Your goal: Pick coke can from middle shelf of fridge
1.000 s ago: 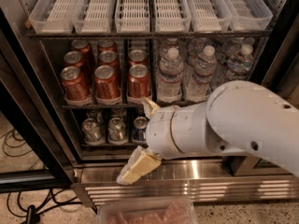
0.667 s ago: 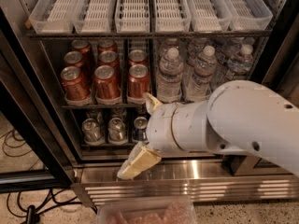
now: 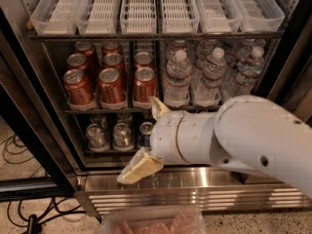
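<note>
Several red coke cans (image 3: 145, 86) stand in three lanes on the left of the middle shelf (image 3: 97, 111) of the fridge (image 3: 29, 106). My gripper (image 3: 147, 138) is in front of the fridge, just below and to the right of the front right coke can. It is open and empty. One cream finger (image 3: 158, 108) points up at the shelf edge. The other finger (image 3: 139, 167) hangs low over the steel base panel (image 3: 195, 194). My white arm fills the lower right.
Water bottles (image 3: 176, 79) fill the right of the middle shelf. Silver cans (image 3: 122, 134) and a blue can (image 3: 145, 130) stand on the shelf below. Empty white slotted lanes (image 3: 141, 9) sit on top. Cables (image 3: 19, 155) lie on the floor at left. A clear tub (image 3: 151, 221) is at the bottom edge.
The gripper has moved slightly. The cans and bottles have not moved.
</note>
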`<state>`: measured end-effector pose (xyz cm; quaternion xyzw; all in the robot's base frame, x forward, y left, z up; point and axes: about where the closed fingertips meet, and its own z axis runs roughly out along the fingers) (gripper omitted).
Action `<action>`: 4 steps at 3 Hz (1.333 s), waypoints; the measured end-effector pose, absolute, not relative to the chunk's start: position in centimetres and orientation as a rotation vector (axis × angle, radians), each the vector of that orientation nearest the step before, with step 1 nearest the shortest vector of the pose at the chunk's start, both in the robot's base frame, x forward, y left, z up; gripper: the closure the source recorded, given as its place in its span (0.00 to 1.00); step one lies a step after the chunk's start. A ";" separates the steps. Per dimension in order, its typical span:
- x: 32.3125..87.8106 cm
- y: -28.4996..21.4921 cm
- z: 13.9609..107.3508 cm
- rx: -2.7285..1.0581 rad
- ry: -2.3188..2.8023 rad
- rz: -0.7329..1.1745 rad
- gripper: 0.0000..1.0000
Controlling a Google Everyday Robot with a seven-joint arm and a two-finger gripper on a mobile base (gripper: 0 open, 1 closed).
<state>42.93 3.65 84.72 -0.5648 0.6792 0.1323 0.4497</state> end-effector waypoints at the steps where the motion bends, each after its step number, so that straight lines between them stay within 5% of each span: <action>1: 44.0 5.9 84.1 -1.255 1.661 0.330 0.00; 4: 48.2 10.4 85.0 -0.813 1.646 0.285 0.00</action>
